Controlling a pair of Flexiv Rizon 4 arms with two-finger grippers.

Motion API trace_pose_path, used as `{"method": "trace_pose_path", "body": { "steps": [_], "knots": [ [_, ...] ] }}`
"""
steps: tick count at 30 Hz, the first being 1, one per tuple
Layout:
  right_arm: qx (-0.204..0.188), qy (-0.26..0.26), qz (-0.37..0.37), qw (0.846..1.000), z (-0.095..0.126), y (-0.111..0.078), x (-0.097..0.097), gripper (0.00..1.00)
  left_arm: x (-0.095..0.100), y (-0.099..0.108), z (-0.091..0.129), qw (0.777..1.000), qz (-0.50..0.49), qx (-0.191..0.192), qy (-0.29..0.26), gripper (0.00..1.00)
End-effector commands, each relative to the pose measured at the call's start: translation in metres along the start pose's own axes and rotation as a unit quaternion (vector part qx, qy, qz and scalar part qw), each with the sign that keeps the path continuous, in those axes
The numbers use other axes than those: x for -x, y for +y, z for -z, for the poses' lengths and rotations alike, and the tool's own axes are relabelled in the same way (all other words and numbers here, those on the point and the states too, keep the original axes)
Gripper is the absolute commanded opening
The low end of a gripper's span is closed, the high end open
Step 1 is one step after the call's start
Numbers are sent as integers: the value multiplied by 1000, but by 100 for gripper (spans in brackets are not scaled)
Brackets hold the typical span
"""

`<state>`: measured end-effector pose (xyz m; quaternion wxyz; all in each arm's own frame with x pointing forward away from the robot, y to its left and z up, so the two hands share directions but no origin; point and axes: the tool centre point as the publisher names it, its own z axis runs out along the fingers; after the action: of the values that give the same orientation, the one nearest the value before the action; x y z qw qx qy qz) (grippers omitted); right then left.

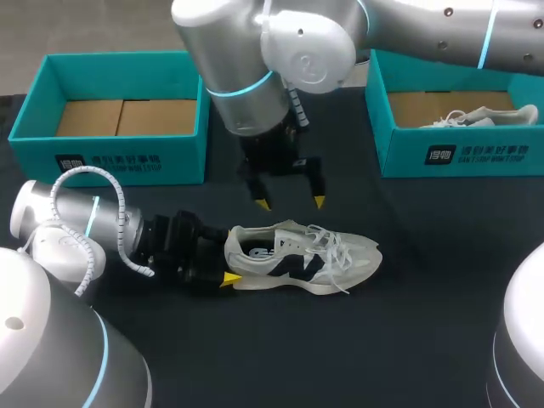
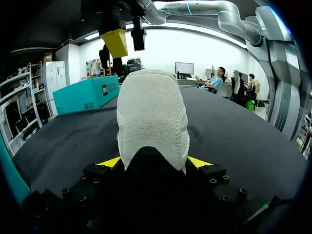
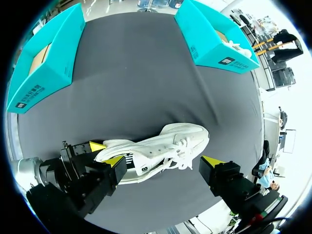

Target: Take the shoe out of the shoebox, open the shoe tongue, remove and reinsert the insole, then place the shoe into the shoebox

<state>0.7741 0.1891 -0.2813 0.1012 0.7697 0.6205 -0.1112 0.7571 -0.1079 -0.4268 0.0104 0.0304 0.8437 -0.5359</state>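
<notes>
Your left hand (image 1: 231, 259) is clamped on the heel of the shoe (image 1: 297, 255), which sits on the worktop (image 1: 425, 297); your right hand (image 1: 289, 202) hangs above it, fingers (image 1: 263, 202) apart. Left wrist: yellow tips (image 2: 109, 162) press the heel from both sides. Right wrist: shoe (image 3: 165, 144) lies under the spread fingers.

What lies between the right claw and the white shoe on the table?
Nothing. In the head view the right claw hangs open above the shoe, and the gap between them shows only bare black table.
</notes>
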Motion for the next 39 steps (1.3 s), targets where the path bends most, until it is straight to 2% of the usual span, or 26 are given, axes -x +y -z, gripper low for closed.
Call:
{"method": "trace_pose_path", "body": {
  "steps": [1,15,25,39],
  "knots": [
    [17,-6,-8,1000,5,-17,-7,100,4,6,-3,1000,0,2,0,0],
    [46,-43,51,997,-12,-50,-35,100,4,6,-3,1000,0,2,0,0],
    [70,-64,72,993,-46,-49,-35,100,4,6,-3,1000,0,2,0,0],
    [88,-83,57,991,-76,-38,-23,100,4,6,-3,1000,0,2,0,0]
  ]
}}
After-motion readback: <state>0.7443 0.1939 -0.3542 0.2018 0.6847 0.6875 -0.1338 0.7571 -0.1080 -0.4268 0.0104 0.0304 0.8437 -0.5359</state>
